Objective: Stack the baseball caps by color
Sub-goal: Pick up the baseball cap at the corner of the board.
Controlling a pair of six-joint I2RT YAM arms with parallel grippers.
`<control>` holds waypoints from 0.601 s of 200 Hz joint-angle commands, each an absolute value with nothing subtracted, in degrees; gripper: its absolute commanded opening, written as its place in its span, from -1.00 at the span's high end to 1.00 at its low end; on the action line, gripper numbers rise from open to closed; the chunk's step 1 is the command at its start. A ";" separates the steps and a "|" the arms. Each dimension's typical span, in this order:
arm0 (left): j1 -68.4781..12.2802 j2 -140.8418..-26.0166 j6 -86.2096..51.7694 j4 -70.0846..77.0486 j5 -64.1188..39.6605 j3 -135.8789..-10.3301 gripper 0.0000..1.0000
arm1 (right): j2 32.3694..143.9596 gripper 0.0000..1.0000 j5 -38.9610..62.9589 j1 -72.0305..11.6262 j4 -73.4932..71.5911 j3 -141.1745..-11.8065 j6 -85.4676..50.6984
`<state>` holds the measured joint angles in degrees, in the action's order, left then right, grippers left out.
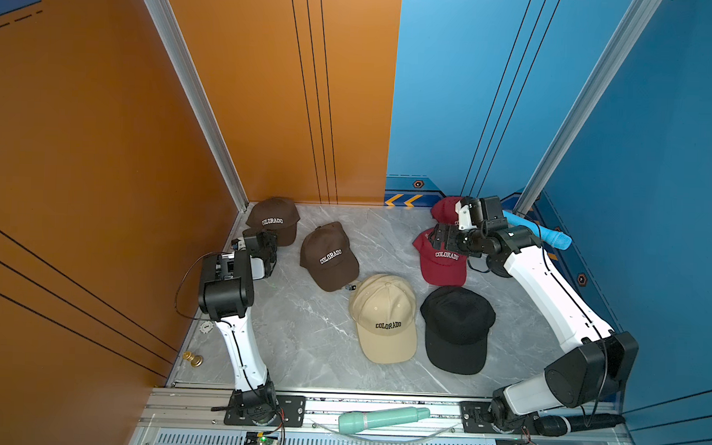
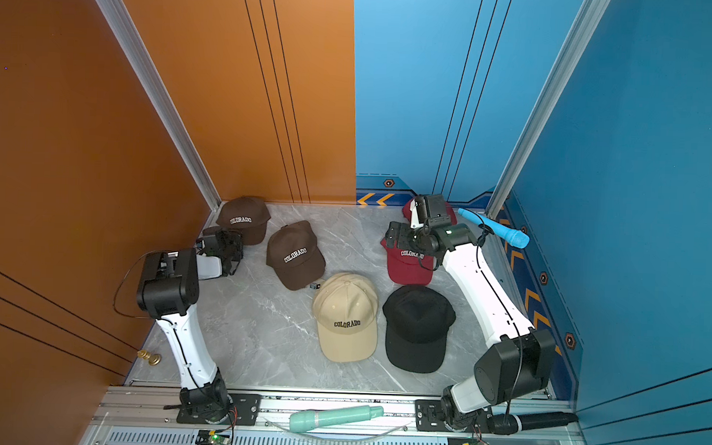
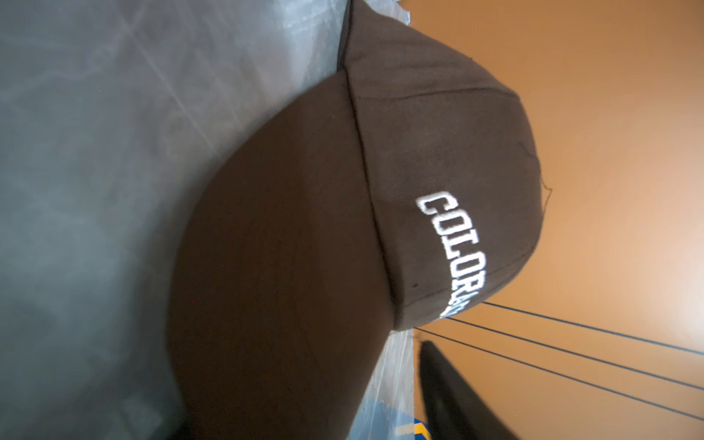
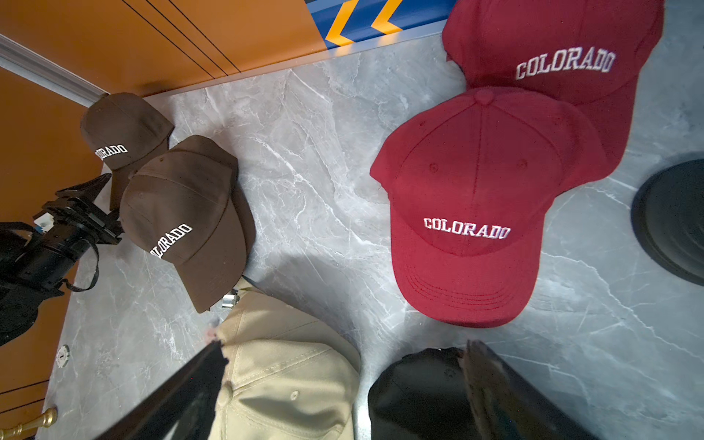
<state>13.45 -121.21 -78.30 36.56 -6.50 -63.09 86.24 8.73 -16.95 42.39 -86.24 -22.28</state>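
Note:
A dark brown cap lies in the far left corner. Its brim runs between the fingers of my left gripper. One finger stands a gap away from the brim and the other is hidden. A second brown cap lies beside it with another brown layer under it. In the middle lie a beige cap and a black cap. My right gripper hovers open and empty over two overlapping dark red caps.
A blue toy microphone leans at the right wall. A teal one and a black one lie on the front rail. A gold chess piece and a small white disc sit by the orange left wall.

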 commanded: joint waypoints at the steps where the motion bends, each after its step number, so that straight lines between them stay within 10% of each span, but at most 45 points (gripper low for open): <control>1: 13.73 -122.81 -79.28 39.50 -7.07 -63.87 -0.01 | 83.95 -1.00 6.12 -17.73 43.48 -85.98 -23.03; 64: 13.18 -124.14 -82.56 51.07 -7.93 -61.26 0.99 | 81.36 -0.99 3.25 -19.47 45.91 -85.96 -23.03; 120: 12.03 -119.19 -86.46 63.27 -6.84 -54.77 1.00 | 78.25 -0.99 0.60 -22.33 48.79 -86.31 -23.59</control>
<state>12.80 -122.67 -84.66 57.56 -7.66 -57.43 80.53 3.53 -20.78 45.30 -86.24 -22.57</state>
